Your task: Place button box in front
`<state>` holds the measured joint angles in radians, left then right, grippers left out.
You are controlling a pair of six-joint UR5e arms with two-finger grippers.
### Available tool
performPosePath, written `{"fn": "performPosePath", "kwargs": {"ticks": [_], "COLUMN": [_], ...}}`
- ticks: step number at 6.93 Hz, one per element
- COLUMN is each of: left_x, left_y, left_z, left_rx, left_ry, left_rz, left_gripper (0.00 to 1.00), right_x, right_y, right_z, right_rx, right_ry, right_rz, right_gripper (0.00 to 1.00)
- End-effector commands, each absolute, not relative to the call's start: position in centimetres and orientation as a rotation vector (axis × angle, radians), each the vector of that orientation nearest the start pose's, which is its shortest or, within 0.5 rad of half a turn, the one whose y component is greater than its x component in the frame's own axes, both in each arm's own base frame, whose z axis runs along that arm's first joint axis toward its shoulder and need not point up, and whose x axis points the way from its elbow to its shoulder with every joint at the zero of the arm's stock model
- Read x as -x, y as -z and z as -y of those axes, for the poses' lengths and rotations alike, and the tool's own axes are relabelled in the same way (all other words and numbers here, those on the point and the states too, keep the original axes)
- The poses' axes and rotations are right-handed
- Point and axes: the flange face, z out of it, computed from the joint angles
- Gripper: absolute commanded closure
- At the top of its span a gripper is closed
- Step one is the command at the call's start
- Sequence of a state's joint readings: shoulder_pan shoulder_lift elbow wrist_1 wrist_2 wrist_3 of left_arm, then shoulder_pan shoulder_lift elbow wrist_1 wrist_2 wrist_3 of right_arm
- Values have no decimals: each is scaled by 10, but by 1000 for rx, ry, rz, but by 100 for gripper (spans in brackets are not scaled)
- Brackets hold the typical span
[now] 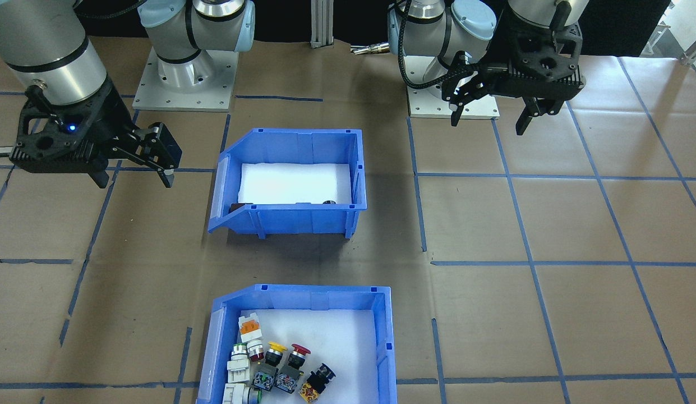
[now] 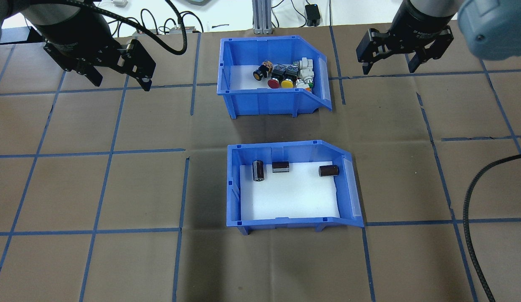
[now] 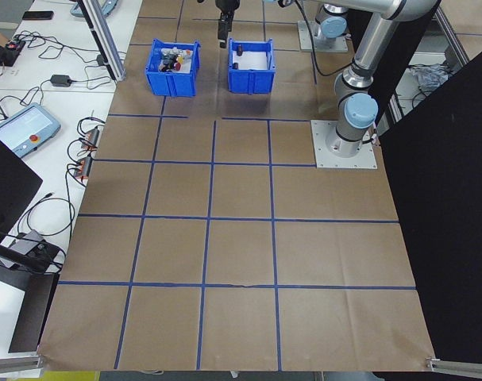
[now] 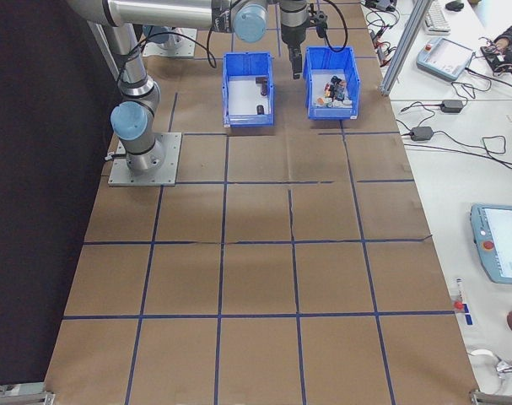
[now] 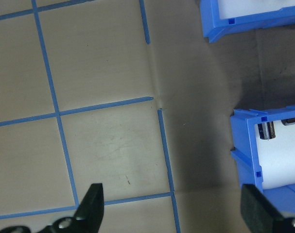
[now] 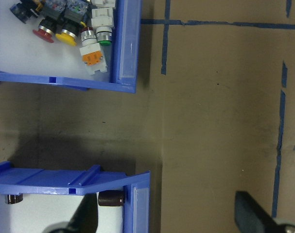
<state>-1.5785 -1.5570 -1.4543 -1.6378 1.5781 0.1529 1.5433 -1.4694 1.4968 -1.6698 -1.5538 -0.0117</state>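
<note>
The button box (image 2: 264,102), a blue bin with a white liner, holds red, yellow, orange, black and white push-buttons (image 2: 285,73). It stands on the far side of the table in the overhead view and at the bottom edge in the front-facing view (image 1: 303,297). My left gripper (image 2: 121,80) hangs open and empty, well to the left of it. My right gripper (image 2: 389,67) hangs open and empty to its right. The right wrist view catches the button box (image 6: 123,48) at top left. Neither gripper touches it.
A second blue bin (image 2: 281,222) with three dark brown cylinders (image 2: 258,170) stands between the button box and the robot's bases, a gap apart. The left wrist view shows its corner (image 5: 244,145). Brown paper with blue tape lines (image 2: 117,151) covers the table. A black cable (image 2: 468,209) hangs at right.
</note>
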Motion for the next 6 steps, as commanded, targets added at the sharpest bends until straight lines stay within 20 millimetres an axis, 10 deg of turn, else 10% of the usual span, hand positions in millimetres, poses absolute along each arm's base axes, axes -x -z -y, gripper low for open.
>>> {"fn": "performPosePath", "kwargs": {"ticks": [1,6], "left_x": [136,136], "left_y": [-545,-544], "left_z": [488,487], "left_rx": [-249,-247], "left_ry": [97,93], "left_rz": [-3118,-3120], "left_gripper": [0,0], "right_x": [-130,-129], "right_y": [-477,-478], "right_z": [545,540], "right_rx": [-44,-30], "right_ry": [52,61], "right_rz": [-3162,-3164], "right_gripper": [0,0]}}
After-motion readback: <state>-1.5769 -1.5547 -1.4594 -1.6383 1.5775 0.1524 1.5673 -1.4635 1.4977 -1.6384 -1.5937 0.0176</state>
